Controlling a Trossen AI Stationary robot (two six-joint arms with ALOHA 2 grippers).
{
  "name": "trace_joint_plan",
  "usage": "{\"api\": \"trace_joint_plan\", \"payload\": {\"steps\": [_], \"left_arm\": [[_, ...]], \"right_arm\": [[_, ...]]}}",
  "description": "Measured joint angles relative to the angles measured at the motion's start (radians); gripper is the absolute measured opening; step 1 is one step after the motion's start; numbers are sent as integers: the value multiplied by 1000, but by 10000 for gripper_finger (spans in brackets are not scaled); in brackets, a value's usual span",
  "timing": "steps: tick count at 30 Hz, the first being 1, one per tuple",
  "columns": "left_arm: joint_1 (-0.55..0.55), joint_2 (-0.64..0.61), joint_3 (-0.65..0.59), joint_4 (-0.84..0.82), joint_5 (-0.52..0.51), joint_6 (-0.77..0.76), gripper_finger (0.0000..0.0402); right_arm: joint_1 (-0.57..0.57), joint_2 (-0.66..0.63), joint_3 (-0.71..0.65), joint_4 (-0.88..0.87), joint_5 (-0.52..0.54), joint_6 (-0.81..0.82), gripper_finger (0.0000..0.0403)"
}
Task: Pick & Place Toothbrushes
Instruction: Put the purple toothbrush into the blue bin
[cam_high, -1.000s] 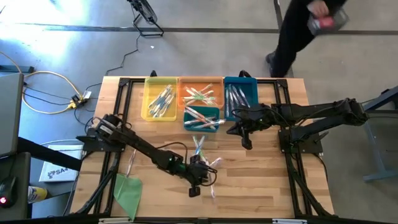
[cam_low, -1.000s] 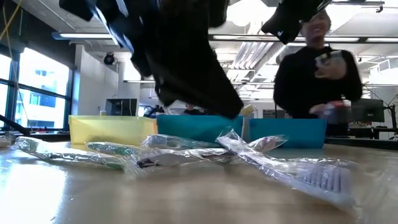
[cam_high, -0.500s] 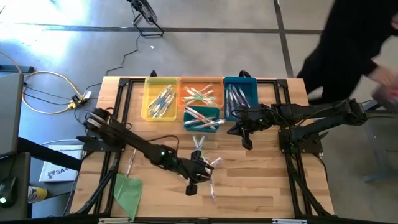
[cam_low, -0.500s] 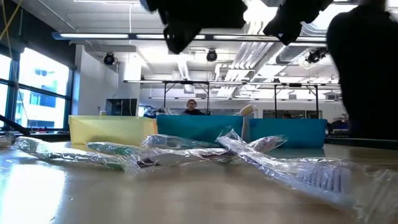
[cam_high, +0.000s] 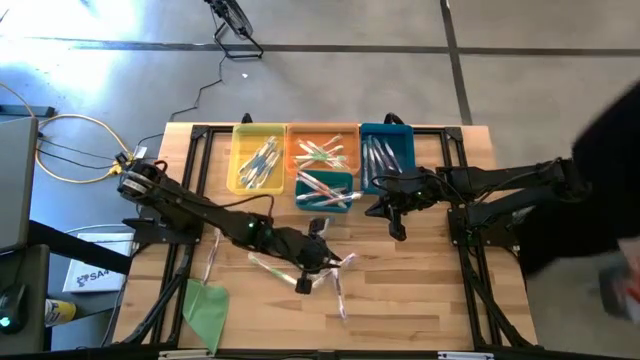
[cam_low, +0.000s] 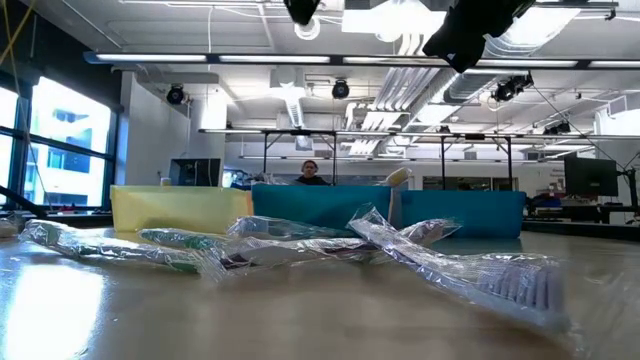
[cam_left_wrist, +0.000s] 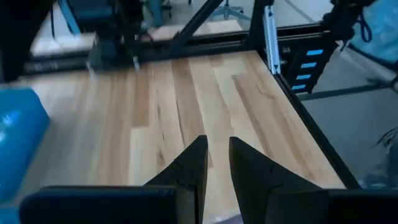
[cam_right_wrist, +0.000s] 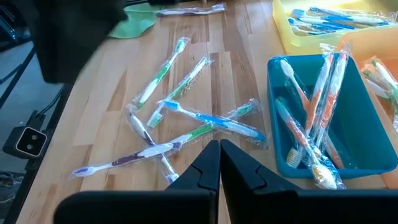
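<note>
Several clear-wrapped toothbrushes lie loose on the wood at mid-table, and they fill the foreground of the low view and the right wrist view. More toothbrushes lie in the bins. My left gripper hangs high above this pile, at the low view's upper edge. Its fingers stand a narrow gap apart with nothing between the tips. My right gripper waits, shut, in the air beside the teal bin.
Yellow, orange, teal and blue bins line the far edge. A green sheet lies near the left near corner, with one toothbrush beside it. A person is off the table's right side.
My left gripper has risen from just above the pile, going up until it almost leaves the low view, and has drawn back a little toward the far edge. The pile on the table has not shifted. The person has walked from the far side round to the right.
</note>
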Motion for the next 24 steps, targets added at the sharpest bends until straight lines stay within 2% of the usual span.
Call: {"api": "trace_joint_plan", "payload": {"steps": [6,15,19,24], "left_arm": [[-1,-72,0,-41,-18,101,64],[-1,-215,1,-202,-160,254,64],[9,-253,1,-245,-162,346,64],[76,-267,-4,-311,-140,370,64]], "right_arm": [[0,0,0,0,0,3,4],[0,0,0,0,0,2,4],[0,0,0,1,0,2,4],[0,5,0,17,27,2,4]]}}
